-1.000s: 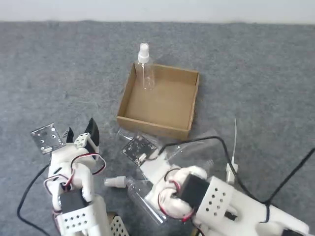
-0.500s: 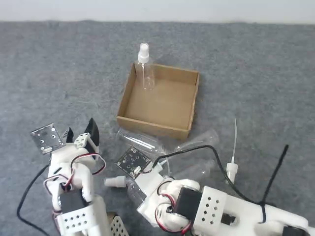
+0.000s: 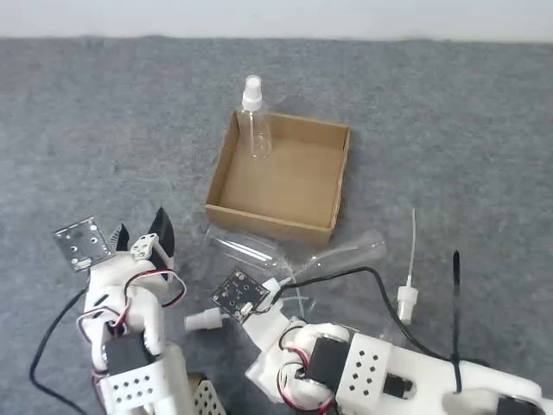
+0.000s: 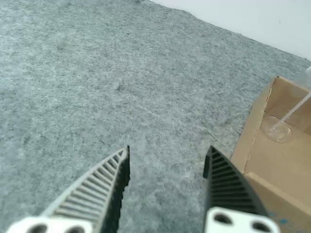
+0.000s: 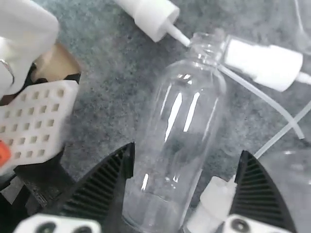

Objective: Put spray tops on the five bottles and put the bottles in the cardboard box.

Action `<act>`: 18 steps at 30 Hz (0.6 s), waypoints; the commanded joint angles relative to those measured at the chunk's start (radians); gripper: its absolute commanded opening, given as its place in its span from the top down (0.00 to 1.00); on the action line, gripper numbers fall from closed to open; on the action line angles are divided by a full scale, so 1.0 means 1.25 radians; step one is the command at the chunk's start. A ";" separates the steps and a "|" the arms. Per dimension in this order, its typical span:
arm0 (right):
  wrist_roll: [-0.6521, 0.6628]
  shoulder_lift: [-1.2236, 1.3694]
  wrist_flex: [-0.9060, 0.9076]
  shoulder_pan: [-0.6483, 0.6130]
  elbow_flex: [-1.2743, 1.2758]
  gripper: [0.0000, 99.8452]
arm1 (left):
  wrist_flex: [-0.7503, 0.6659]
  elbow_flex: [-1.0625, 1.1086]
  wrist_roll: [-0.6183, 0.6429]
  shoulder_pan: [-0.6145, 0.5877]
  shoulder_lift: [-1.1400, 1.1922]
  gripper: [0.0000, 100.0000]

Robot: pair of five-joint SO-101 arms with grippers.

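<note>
The left fingers (image 4: 109,187) are spread apart above bare grey tabletop (image 4: 97,73) near its front-left corner, holding nothing. The right fingers (image 5: 104,187) are spread too, straddling a clear uncapped bottle (image 5: 180,136) that lies near the front edge, without clamping it. Loose spray tops (image 5: 265,58) lie by its neck. The cardboard box (image 3: 268,220) sits mid-tabletop, with one capped bottle (image 3: 256,125) standing in its far-left corner. Two more clear bottles (image 3: 251,248) lie just in front of the box.
</note>
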 commanded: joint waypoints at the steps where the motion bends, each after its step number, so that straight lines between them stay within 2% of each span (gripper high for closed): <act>1: -0.005 -0.017 -0.010 -0.001 -0.001 0.72 | -0.028 -0.010 -0.001 -0.005 -0.018 0.76; 5: -0.005 -0.015 -0.010 0.001 0.000 0.73 | -0.028 -0.010 -0.001 -0.005 -0.018 0.76; 12: -0.009 -0.015 -0.017 0.002 0.001 0.89 | -0.028 -0.010 -0.001 -0.005 -0.018 0.76; 18: -0.005 -0.015 -0.014 0.056 0.001 0.83 | -0.028 -0.010 -0.001 -0.005 -0.018 0.76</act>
